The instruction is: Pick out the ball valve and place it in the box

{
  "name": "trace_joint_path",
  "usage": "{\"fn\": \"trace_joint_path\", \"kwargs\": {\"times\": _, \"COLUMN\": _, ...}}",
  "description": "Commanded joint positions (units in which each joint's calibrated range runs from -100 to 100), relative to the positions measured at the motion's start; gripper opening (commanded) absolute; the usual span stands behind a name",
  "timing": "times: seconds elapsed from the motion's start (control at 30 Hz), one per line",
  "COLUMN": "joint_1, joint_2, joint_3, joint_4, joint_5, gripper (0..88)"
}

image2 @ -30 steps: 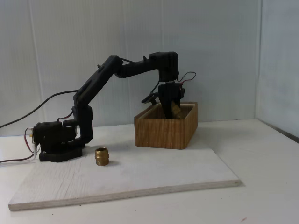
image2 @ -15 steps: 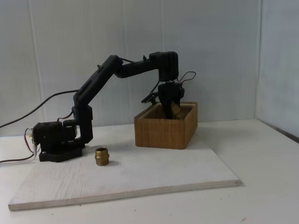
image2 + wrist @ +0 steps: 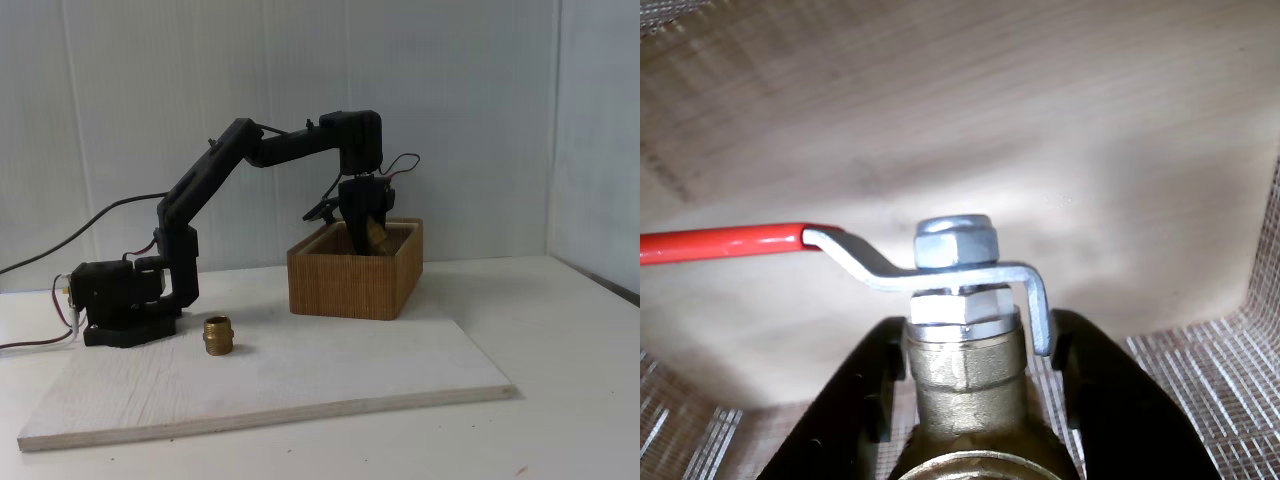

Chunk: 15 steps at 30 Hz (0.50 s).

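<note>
one black arm (image 3: 215, 175) reaches from its base on the left of the fixed view over to the wooden box (image 3: 355, 270). the pincer (image 3: 367, 238) points down into the open top of the box. it is holding the ball valve (image 3: 965, 345). in the wrist view the two black fingers (image 3: 1110, 410) sit on each side of the brass body and press against it. on top of the brass body is a silver nut, and a bent silver plate goes around it. the long red handle (image 3: 720, 242) sticks out to the left in the wrist view. behind the valve is the smooth tan inside of the box (image 3: 1040, 130), and ribbed walls show at the lower corners. i cannot tell if the valve touches the bottom of the box. in the fixed view a bit of brass (image 3: 376, 232) shows between the fingers, just above the rim of the box.

a short brass fitting (image 3: 218, 335) stands on the white board (image 3: 330, 375), near the arm's base and well apart from the box. the board lies on the white counter (image 3: 560, 400). the box sits at the back edge of the board. wires (image 3: 60, 240) run from the arm's base off to the left.
</note>
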State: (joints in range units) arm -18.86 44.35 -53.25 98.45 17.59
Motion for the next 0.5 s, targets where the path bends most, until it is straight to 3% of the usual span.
{"fn": "trace_joint_path", "kwargs": {"times": 0.0, "joint_1": 0.6, "joint_2": -1.7, "joint_3": -1.1, "joint_4": 0.8, "joint_5": 0.0, "gripper": 13.1}}
{"fn": "trace_joint_path", "kwargs": {"times": 0.2, "joint_1": 0.6, "joint_2": -1.7, "joint_3": -1.1, "joint_4": 0.8, "joint_5": -0.1, "gripper": 13.5}}
{"fn": "trace_joint_path", "kwargs": {"times": 0.47, "joint_1": 0.5, "joint_2": -1.7, "joint_3": -1.1, "joint_4": 0.8, "joint_5": -0.1, "gripper": 22.2}}
